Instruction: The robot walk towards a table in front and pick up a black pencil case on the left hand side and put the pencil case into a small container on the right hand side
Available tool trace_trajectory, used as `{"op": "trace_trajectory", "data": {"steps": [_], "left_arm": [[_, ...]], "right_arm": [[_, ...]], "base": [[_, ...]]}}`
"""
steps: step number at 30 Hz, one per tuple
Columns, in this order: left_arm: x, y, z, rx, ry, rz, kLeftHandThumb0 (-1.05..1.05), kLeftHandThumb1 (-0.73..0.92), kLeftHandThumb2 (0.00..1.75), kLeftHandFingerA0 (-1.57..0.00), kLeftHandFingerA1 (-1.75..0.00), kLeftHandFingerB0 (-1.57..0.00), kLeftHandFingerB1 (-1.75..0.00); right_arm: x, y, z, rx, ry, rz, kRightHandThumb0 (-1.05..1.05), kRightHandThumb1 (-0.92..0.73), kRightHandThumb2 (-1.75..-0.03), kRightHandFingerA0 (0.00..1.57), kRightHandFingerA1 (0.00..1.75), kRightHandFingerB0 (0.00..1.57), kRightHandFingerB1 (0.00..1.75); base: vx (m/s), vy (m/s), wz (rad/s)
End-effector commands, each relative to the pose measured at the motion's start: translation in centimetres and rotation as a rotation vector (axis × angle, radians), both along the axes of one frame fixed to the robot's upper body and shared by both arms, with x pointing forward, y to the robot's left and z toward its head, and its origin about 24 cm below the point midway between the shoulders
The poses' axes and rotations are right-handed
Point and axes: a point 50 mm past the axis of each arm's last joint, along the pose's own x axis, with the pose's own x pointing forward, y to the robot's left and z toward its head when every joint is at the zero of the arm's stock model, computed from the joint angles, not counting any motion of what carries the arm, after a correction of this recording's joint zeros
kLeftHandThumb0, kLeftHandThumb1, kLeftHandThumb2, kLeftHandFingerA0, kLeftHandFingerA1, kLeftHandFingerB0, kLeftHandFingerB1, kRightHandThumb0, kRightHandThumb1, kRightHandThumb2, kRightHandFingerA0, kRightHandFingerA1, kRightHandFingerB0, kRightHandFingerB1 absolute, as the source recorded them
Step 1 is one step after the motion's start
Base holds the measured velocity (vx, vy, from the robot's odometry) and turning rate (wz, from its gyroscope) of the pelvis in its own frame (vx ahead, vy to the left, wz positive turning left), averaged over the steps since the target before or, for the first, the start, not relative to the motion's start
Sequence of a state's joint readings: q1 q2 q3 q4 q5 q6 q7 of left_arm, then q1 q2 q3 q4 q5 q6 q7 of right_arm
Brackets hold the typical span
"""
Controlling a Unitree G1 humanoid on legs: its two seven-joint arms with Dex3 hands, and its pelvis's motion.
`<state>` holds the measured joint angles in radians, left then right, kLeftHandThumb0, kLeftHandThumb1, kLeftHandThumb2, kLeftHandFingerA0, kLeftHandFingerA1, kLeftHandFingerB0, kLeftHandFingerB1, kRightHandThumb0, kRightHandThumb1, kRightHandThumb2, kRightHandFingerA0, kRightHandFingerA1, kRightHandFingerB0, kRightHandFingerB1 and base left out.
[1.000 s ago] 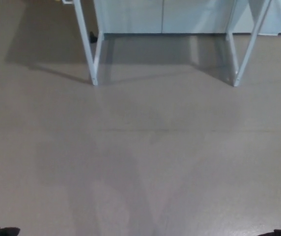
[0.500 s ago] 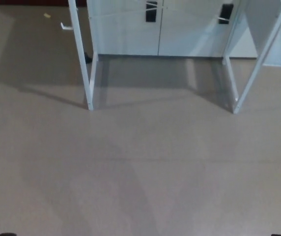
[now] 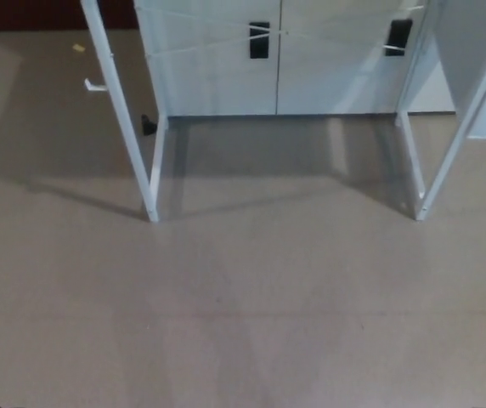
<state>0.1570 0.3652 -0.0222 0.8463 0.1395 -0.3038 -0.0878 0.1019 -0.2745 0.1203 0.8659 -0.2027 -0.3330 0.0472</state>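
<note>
Only the lower part of the white table shows in the head view: its left front leg (image 3: 124, 119) and right front leg (image 3: 464, 119) slant down to the floor. The table top is out of the picture. No pencil case and no container can be seen. Almost nothing of my hands shows.
Grey floor (image 3: 243, 314) stretches between me and the table legs. Behind the legs stands a white cabinet (image 3: 277, 59) with two black handles (image 3: 259, 40). A small black object (image 3: 148, 126) lies by the left leg's foot, and a yellow scrap (image 3: 78, 48) lies at the far left.
The whole picture has shifted downward, so the camera has tilted up or moved: the table legs and cabinet now sit lower and more of the cabinet shows. The dark bits at the bottom corners are almost gone.
</note>
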Motion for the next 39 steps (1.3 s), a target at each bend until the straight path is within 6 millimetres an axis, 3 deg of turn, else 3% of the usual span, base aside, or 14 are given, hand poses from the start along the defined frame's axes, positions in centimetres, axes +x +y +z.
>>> {"op": "trace_trajectory", "data": {"steps": [1,21,22,23,27,28,39], "left_arm": [[0.09,0.42,0.25,0.016,0.003,-0.015,-0.42,0.52,0.55,-0.53,-0.48,-0.38,-0.34],[0.05,0.47,0.23,0.024,0.01,-0.022,-0.42,0.51,0.56,-0.54,-0.48,-0.38,-0.35],[0.05,0.46,0.26,0.024,0.009,-0.025,-0.42,0.51,0.55,-0.54,-0.48,-0.38,-0.35],[0.06,0.51,0.29,0.025,0.009,-0.024,-0.42,0.52,0.55,-0.54,-0.48,-0.39,-0.34],[0.14,0.56,0.27,0.016,0.008,-0.014,-0.41,0.52,0.56,-0.53,-0.49,-0.38,-0.35],[0.13,0.54,0.29,0.012,0.005,-0.016,-0.41,0.52,0.56,-0.53,-0.49,-0.38,-0.35],[0.68,0.78,0.61,0.023,-0.008,-0.019,-0.41,0.52,0.55,-0.53,-0.51,-0.4,-0.35]], "right_arm": [[0.04,-0.3,0.08,-0.008,0.005,0.01,-0.68,-0.4,-0.55,1.01,0.48,0.71,0.41],[0.09,-0.24,-0.03,-0.022,0.011,0.022,-0.69,-0.4,-0.54,1.01,0.48,0.72,0.41],[0.1,-0.24,-0.03,-0.02,0.013,0.018,-0.75,-0.29,-0.72,0.97,0.55,0.69,0.5],[0.16,-0.17,-0.03,-0.02,0.013,0.018,-0.68,-0.4,-0.55,1.0,0.48,0.71,0.41],[0.29,-0.16,0.01,-0.016,0.008,0.021,-0.69,-0.4,-0.54,1.02,0.48,0.72,0.41],[0.3,-0.17,0.0,-0.015,0.009,0.018,-0.75,-0.29,-0.72,0.98,0.55,0.69,0.5],[0.99,0.22,0.17,-0.029,-0.006,0.033,-0.77,-0.27,-0.72,1.01,0.56,0.69,0.49]], "base": [[0.35,0.174,-0.2],[0.27,-0.007,0.07],[0.17,-0.137,-0.01],[0.16,-0.109,-0.04],[0.2,-0.037,-0.08],[0.22,0.034,-0.11],[0.26,0.147,0.01]]}}
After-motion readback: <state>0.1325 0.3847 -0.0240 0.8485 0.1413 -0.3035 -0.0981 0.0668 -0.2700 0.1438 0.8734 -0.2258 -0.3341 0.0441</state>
